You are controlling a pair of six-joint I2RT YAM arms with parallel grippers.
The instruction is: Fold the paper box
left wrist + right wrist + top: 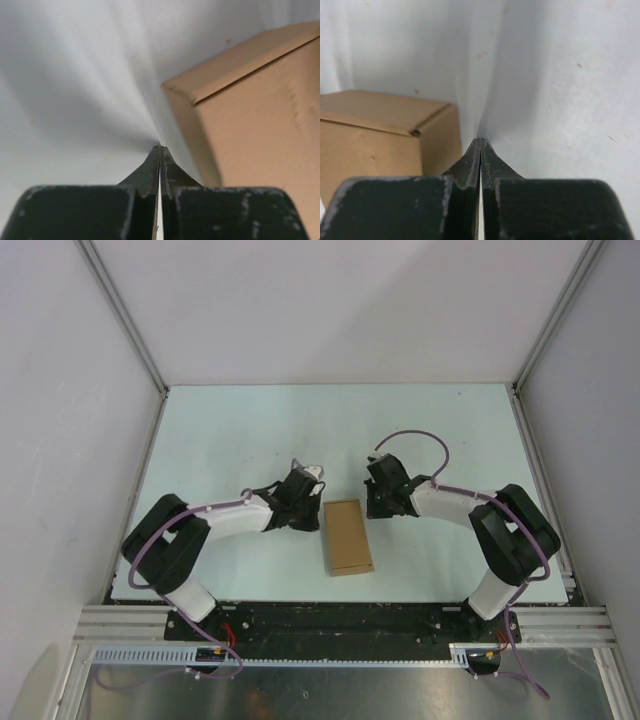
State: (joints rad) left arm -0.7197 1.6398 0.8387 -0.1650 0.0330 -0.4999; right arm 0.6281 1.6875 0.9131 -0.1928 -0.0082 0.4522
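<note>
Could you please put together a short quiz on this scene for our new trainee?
1. True or false: the left pincer is gripping the paper box.
2. Multiple choice: where does the paper box lie? A) between the two pincers; B) to the left of both; C) to the right of both.
3. Fill in: the right pincer is ___ (open or shut).

Key
1. False. It is shut on nothing, with the box beside it.
2. A
3. shut
</note>
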